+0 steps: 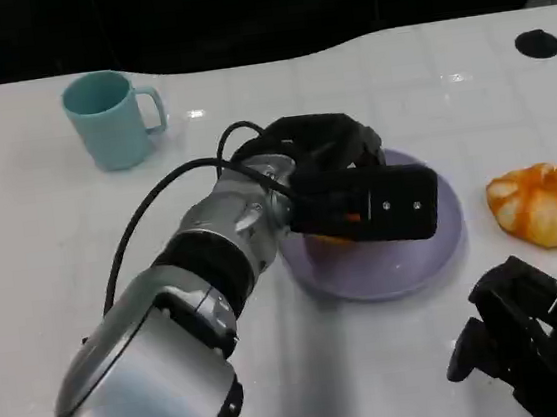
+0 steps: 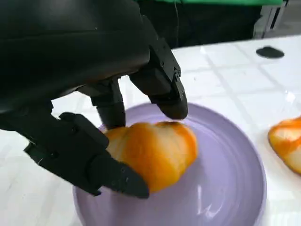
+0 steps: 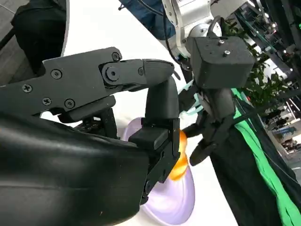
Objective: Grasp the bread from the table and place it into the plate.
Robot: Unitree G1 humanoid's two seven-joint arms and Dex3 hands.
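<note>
This looks like a robot test room or lab set up as a mock dining spot, not a lived-in home. A glossy white table point(image 1: 51, 244) with faint tile-like lines and round black holes point(image 1: 537, 43) near its far edge carries just a few tidy props: a teal mug point(image 1: 110, 118), a purple plate point(image 1: 434, 251) and orange-and-white bread rolls point(image 1: 543, 201). In the right wrist view a green cloth point(image 3: 263, 165) hangs beside the table, with leafy plants point(image 3: 263, 70) and dark framework behind it, which suits a staged recording space in a large indoor hall.
</note>
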